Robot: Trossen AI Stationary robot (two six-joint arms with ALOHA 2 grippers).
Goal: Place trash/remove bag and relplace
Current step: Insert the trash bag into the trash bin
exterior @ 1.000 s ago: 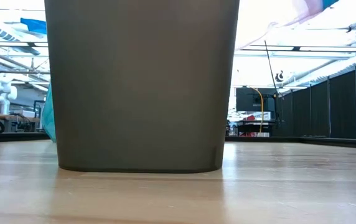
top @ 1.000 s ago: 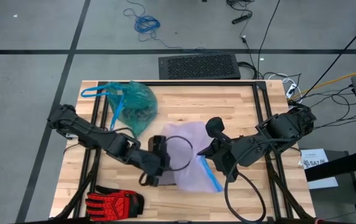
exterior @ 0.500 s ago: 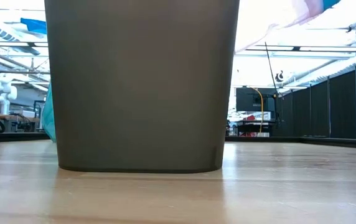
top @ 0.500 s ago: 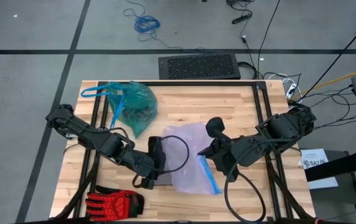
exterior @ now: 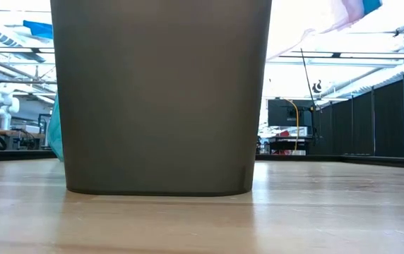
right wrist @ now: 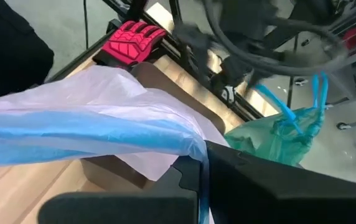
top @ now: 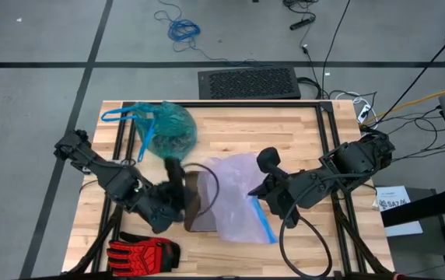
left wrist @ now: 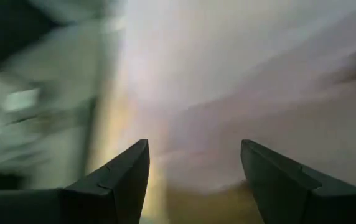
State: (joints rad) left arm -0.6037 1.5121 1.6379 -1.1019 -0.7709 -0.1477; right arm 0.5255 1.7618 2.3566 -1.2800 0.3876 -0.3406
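So the thing that matters here is the lilac bag (top: 234,194) versus the bin (top: 195,201) mouth. The dark bin stands mid-table, and the pale lilac liner is draped over it, spilling off toward 3 to 4 o'clock, with its blue rim (top: 260,218) running along that far side. The long run of that rim goes roughly 11 to 5 on the table.

The right gripper (top: 268,190) is right at that edge, at about 3 o'clock from the bin, fingers closed on the lilac bag. From its wrist camera the blue rim (right wrist: 91,134) goes straight into its grip, so it's holding that side up.

The left gripper (top: 177,187) sits on the opposite side, around 9 o'clock from the bin, jaws spread wide with nothing between them, pointed at the lilac plastic. Its own side of the liner is the one nobody's holding, and it's clearly the nearer arm for it. My guess is it needs to pinch the rim on the 9 o'clock side.

The teal-green bag (top: 164,128) lies bunched at about 11 o'clock from the bin, well apart, drawstring loops out. A red-and-black glove (top: 143,251) sits at 7 o'clock.
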